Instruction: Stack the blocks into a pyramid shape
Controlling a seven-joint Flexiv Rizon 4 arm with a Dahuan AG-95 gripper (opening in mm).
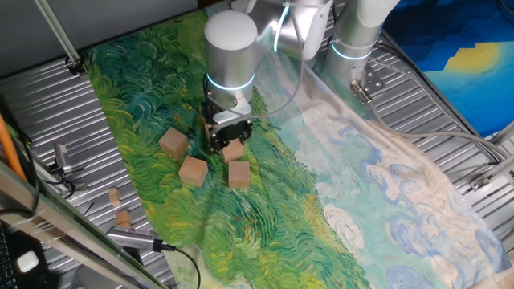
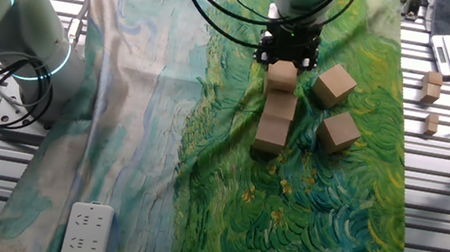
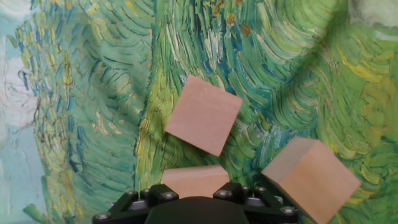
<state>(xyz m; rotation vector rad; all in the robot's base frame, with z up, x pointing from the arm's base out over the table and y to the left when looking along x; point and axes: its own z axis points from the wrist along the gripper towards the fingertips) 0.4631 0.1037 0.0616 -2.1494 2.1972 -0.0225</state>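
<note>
- The pincer [image 2: 286, 58] hangs half open just above one smooth pale-wood cube [image 2: 282, 74], low over the green swirl-painted cloth [image 2: 329, 217].
- Two like cubes [image 2: 275, 121] stand just beside it; two more [image 2: 334, 85] lie apart.

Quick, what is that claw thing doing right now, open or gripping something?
End effector: half open over one wooden block, nothing held between its fingers just above the cloth.

We see light-brown wooden blocks [image 1: 193, 170] on a cloth [image 1: 337, 185] of swirling green, yellow and pale-blue brushstrokes.
</note>
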